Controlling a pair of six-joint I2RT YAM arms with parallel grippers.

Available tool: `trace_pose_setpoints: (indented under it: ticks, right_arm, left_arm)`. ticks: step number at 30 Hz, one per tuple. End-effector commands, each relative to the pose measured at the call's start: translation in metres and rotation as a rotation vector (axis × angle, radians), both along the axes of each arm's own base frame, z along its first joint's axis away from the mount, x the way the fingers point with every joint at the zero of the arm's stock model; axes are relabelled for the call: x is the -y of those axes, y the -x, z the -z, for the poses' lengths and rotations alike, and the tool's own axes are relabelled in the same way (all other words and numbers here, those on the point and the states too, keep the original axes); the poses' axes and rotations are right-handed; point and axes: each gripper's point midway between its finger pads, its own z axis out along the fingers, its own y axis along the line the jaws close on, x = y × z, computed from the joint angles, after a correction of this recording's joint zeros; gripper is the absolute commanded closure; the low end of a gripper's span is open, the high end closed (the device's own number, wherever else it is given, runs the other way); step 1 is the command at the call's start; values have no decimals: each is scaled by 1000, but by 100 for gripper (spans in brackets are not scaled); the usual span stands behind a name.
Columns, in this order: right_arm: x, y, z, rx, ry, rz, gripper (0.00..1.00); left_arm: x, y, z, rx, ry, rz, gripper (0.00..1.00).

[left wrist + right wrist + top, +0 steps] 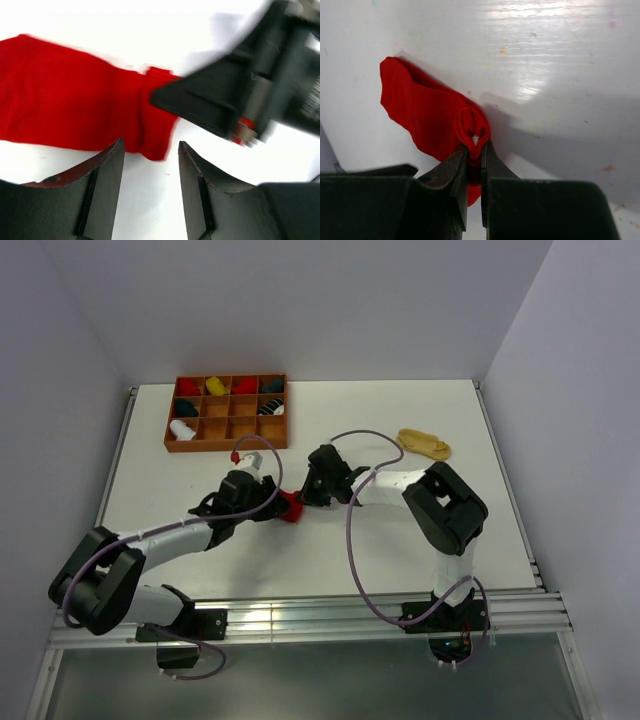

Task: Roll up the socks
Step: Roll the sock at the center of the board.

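We see the red sock point(291, 507) lying flat on the white worktop point(400, 530), just toward 8 o'clock from the middle in the top view. The two arms meet over it.

The right pincer point(475, 147) is clamped on the red sock point(425, 110). Its two dark fingers are pressed together on a small folded hump at the sock's near end. The rest of the fabric spreads away toward 10 o'clock in the right wrist view, and its far edge lifts slightly off the surface.

The left pincer point(151, 150) stands apart with nothing between its fingers. The red sock point(65, 95) runs from 9 o'clock to a folded edge just beyond the fingertips. The right pincer point(225, 100) reaches in from 2 o'clock and overlaps that folded edge.

In the top view the left pincer point(272, 502) and the right pincer point(308, 495) sit on either side of the sock, very near each other.

The tan-yellow sock point(424, 444) lies toward 2 o'clock, well apart from the arms, with bare worktop between it and the right edge.

The wooden tray point(225, 447) sits at 10 o'clock, near the left rail, with small rolled items in several compartments. Bare white surface shows between the tray and the tan-yellow sock along the 12 o'clock edge. Grey walls close in on three sides.
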Motion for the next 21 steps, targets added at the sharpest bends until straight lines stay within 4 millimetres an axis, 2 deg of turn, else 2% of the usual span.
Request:
trace_pose_setpoints:
  ticks: [1,2,3,4,6,8,9,13,21]
  right_arm:
    - [27,1,-4,-5,138,45,100]
    - [27,2,-4,-14,142,46,100]
    - [30,5,-3,-29,153,45,100]
    - [29,7,-3,-39,151,44,100]
    - [28,10,-2,-56,146,40,100]
    - [25,11,-2,-69,134,32,100]
    - [24,12,-1,-77,136,27,100]
    - [21,14,-1,-93,123,18,100]
    - [19,15,-2,-104,117,18,100]
  left_arm:
    - [4,-6,-26,186,-165,-1,48]
    - [7,-4,-29,221,-197,19,48]
    - [19,5,-31,246,-215,58,46]
    - [20,3,-34,276,-247,41,45]
    - [34,11,-32,314,-295,94,44]
    - [38,7,-29,338,-359,90,44]
    - [43,12,-26,345,-385,106,44]
    - [52,11,-12,362,-485,113,43]
    - [53,19,17,320,-593,150,48]
